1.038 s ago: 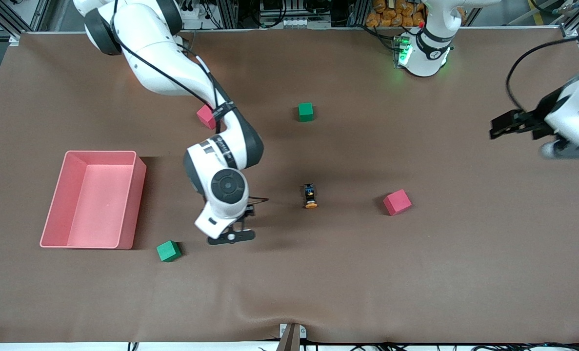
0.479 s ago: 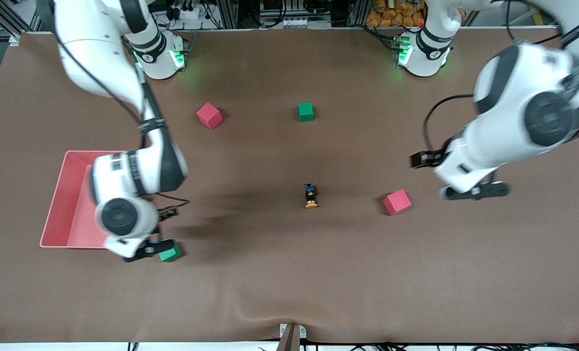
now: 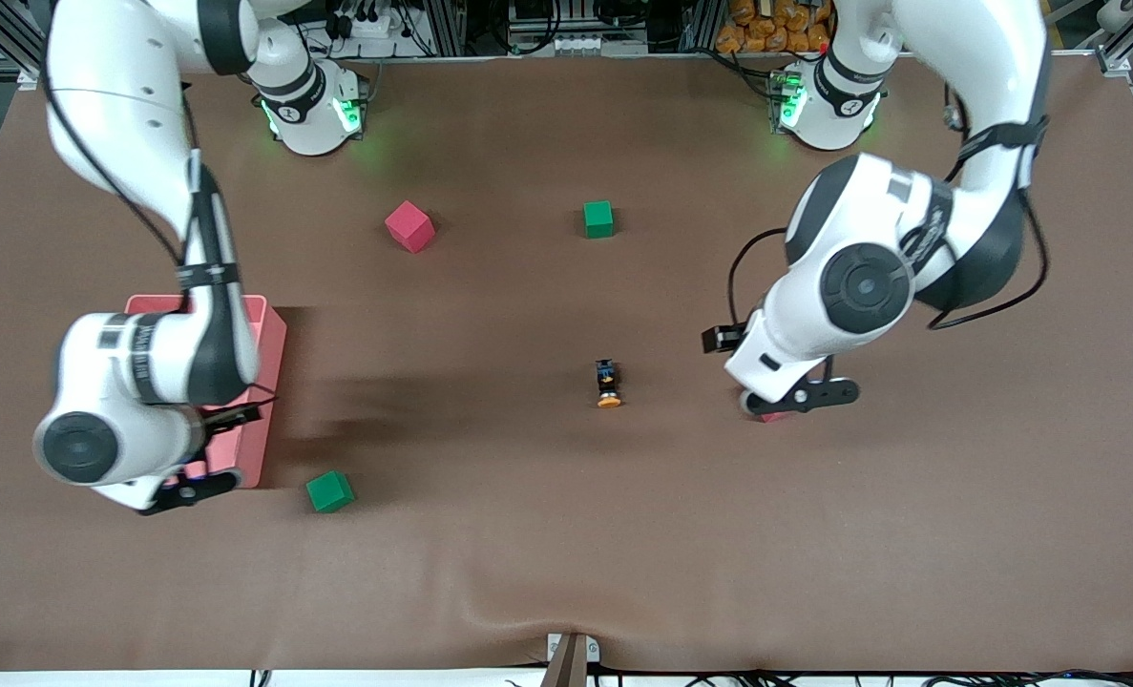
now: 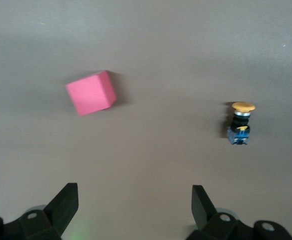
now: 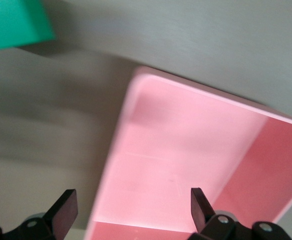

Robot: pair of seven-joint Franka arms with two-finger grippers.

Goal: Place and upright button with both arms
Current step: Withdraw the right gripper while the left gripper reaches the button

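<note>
The button [image 3: 608, 384] lies on its side on the brown table [image 3: 566, 553], mid-table. The left gripper [image 4: 133, 210] hangs open over a red cube [image 4: 91, 92] beside it. The right gripper [image 5: 130, 212] hangs open over the pink bin [image 5: 186, 165].

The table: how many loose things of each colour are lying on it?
Red cubes: 2
Green cubes: 2
Pink bin: 1
Orange-capped button: 1
Total: 6
</note>
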